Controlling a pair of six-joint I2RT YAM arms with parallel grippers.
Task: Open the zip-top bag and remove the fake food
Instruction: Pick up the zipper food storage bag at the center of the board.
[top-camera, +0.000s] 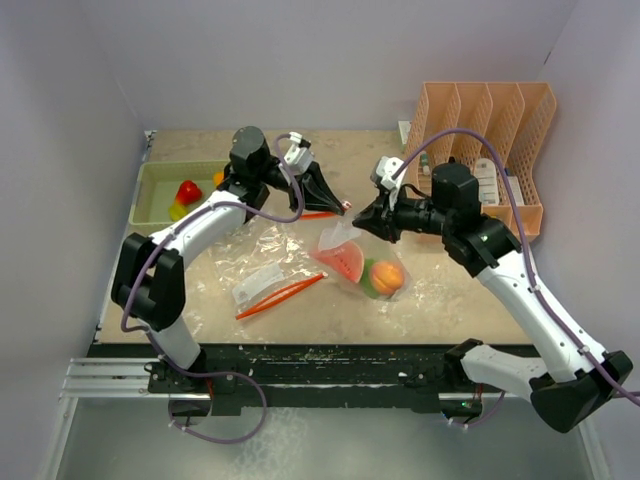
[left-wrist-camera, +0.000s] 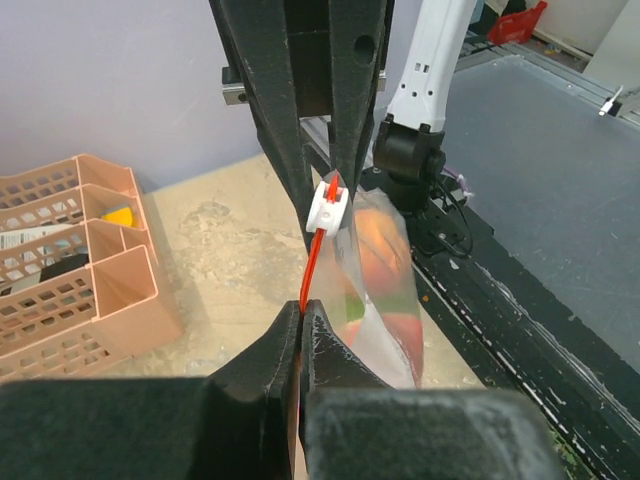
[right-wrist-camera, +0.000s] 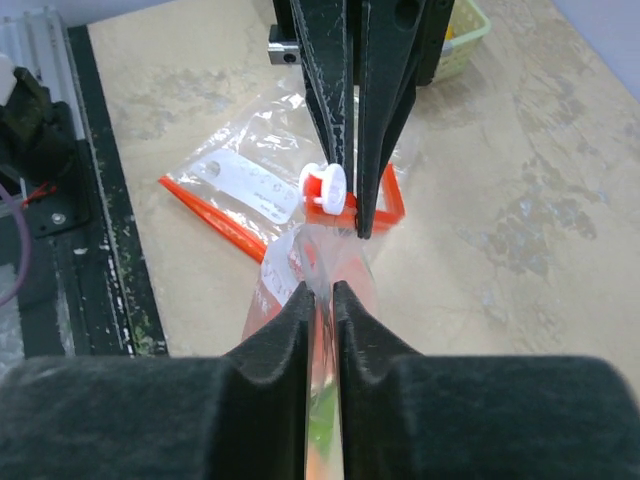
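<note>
The zip-top bag (top-camera: 335, 240) holds fake food (top-camera: 387, 277); the green bin (top-camera: 150, 207) holds more.

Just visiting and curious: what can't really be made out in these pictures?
Top view: green piece in the zip-top bag, half behind the peach; kind unclear.
Top view: left arm covers some contents of the green bin.
Top view: organizer walls hide what stands inside.
Wrist views: left gripper pinches the bag's zip; open or closed, unclear.
</note>
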